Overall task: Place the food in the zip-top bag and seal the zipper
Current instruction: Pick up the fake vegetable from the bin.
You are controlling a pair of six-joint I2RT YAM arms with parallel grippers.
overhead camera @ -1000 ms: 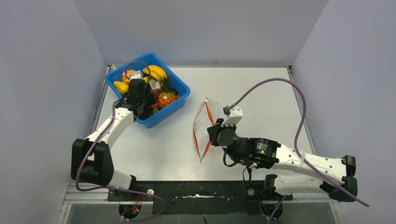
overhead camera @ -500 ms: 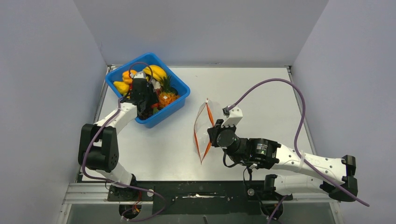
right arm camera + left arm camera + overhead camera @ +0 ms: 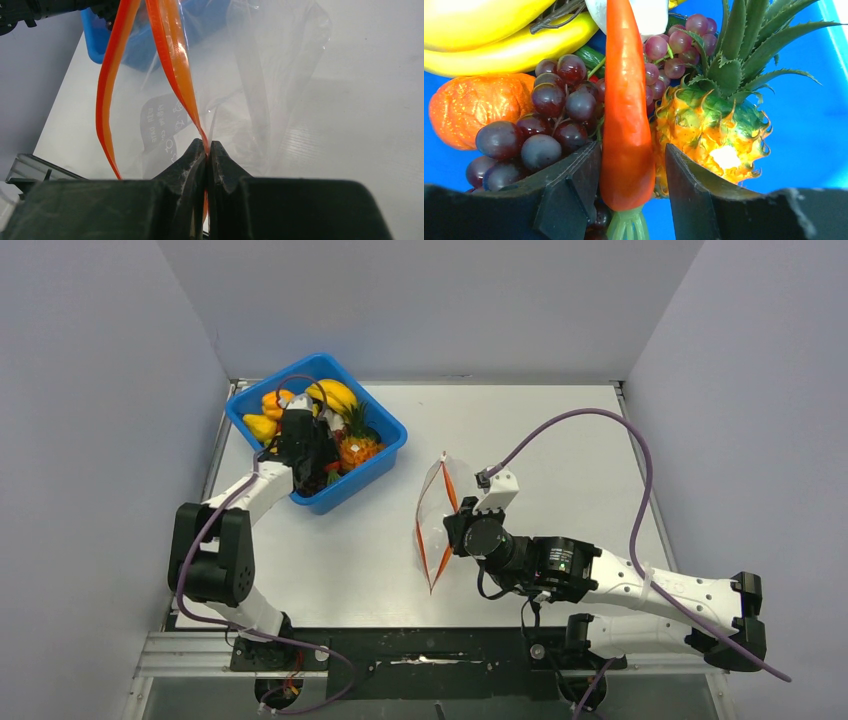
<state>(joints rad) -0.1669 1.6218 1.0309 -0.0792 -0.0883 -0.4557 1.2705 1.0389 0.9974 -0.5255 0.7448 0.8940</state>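
Red-orange and glossy, the toy carrot (image 3: 626, 125) runs lengthwise between the fingers of the left gripper (image 3: 632, 150), which is down inside the blue bin (image 3: 814, 125). The jaws are parted around the carrot: one finger is against it, while the other shows a thin gap. Purple grapes (image 3: 549, 120) lie on one side of the carrot and the pineapple (image 3: 709, 120) on the other. Yellow bananas (image 3: 499, 45) and an orange pepper (image 3: 469, 107) sit beyond them.

On the table (image 3: 560, 430), apart from the bin, the clear zip-top bag (image 3: 270, 75) stands with its mouth spread open. The right gripper (image 3: 206, 147) is clamped tight on one side of the zipper (image 3: 170, 65), holding that lip up. No food is in the bag.
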